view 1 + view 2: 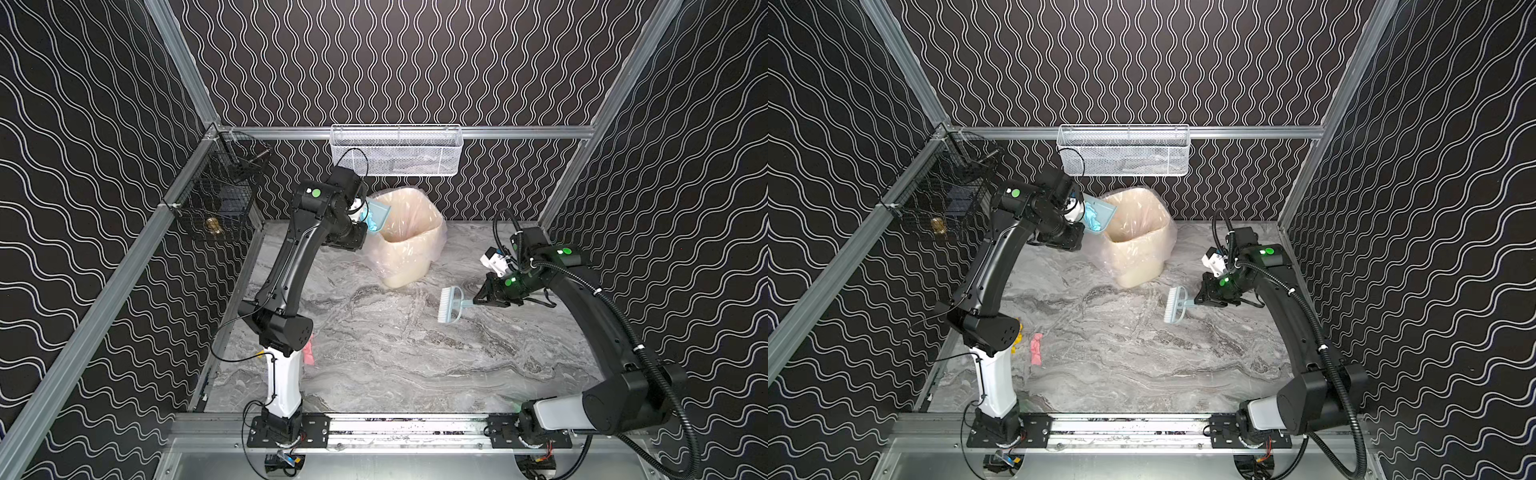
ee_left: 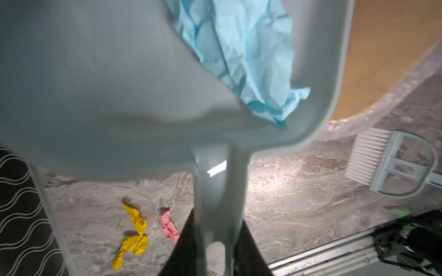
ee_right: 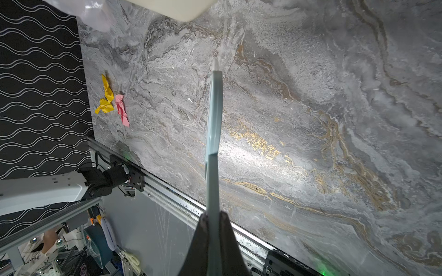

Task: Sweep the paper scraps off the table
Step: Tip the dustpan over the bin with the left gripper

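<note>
Left claw (image 2: 216,243) pinches the dustpan (image 2: 107,95) handle, pan tipped at the bin (image 1: 411,249) rim just ahead. I'd roll the wrist slowly so the blue scrap (image 2: 248,59) slides inside. Yellow scrap (image 2: 137,243) and pink scrap (image 2: 168,227) lie on the table (image 2: 287,191) well behind it.

Black walls (image 1: 415,62) crossed with white wavy lines are closing in three sides, with aluminium posts (image 1: 178,62) rising at the back corners. A white mesh basket (image 1: 397,151) is hanging on the back rail (image 1: 519,132), above and behind the left end effector (image 1: 361,216). A black wire basket (image 1: 216,199) is hanging on the side rail (image 1: 124,257), out to that end effector's outer side. A cream bin (image 1: 409,249) in a clear liner is standing just beside it. Light is glaring off the marble bench (image 1: 415,353) near the right end effector (image 1: 478,300).
</note>
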### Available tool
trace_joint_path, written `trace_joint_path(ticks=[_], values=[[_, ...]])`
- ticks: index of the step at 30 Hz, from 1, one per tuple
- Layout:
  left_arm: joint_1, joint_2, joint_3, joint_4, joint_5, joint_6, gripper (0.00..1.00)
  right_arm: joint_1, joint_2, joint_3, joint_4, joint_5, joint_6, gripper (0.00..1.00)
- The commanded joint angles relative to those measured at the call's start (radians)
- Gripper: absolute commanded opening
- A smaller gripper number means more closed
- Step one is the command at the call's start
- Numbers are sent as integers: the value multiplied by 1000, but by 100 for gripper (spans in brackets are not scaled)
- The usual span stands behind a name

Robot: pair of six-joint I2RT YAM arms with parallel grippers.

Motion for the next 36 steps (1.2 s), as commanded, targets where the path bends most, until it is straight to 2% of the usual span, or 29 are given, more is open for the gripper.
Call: trace_joint_path(ticks=[1, 6, 8, 14, 26, 28, 36], values=[[-30, 23, 36, -30, -104, 25, 0, 1, 2, 1, -31, 10, -15, 0], [-87, 66, 83, -45, -214, 35, 0, 0, 5, -10, -31, 6, -27, 0], [-126, 80, 108, -58, -324, 34, 0, 1, 2, -24, -25, -7, -28, 0], [-206, 116, 144, -60, -537, 53, 0, 0, -23, -80, 1, -41, -21, 0], [-315, 161, 101, -42, -875, 120, 0, 4, -88, -146, 7, -56, -15, 0], [-328, 164, 86, -42, -895, 126, 0, 4, -96, -153, 7, -60, -13, 0], [-378, 149, -2, -16, -1091, 187, 0, 12, -111, -155, 6, -52, -15, 0]])
